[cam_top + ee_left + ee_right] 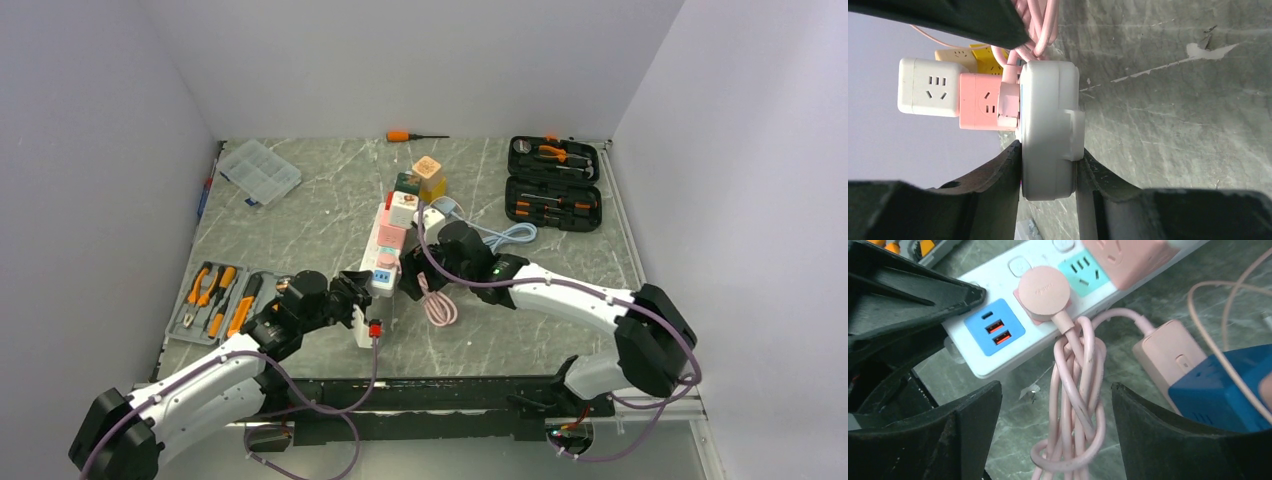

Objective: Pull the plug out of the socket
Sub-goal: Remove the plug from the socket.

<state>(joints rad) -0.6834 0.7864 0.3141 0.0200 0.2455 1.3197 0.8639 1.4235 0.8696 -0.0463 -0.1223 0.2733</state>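
Note:
A white power strip [364,335] has its near end raised off the marble table, with a round pink plug [385,262] pushed into it near its blue USB end. My left gripper [358,298] is shut on the strip's near end [1048,170], one finger on each side. My right gripper [1055,387] is open, and the plug's knotted pink cable bundle [1078,390] hangs between its fingers without touching them. The plug [1043,290] sits in its socket just beyond the fingertips. In the left wrist view the plug [1008,105] shows side-on against the strip.
Pink [980,102], white [928,87] and yellow cube adaptors stand on the strip further along. A blue cube [1223,390] and a pink adaptor [1168,350] lie right of the cable. Tool trays [215,300], a black tool case [552,185], a clear box [260,170] and a screwdriver [415,135] ring the table.

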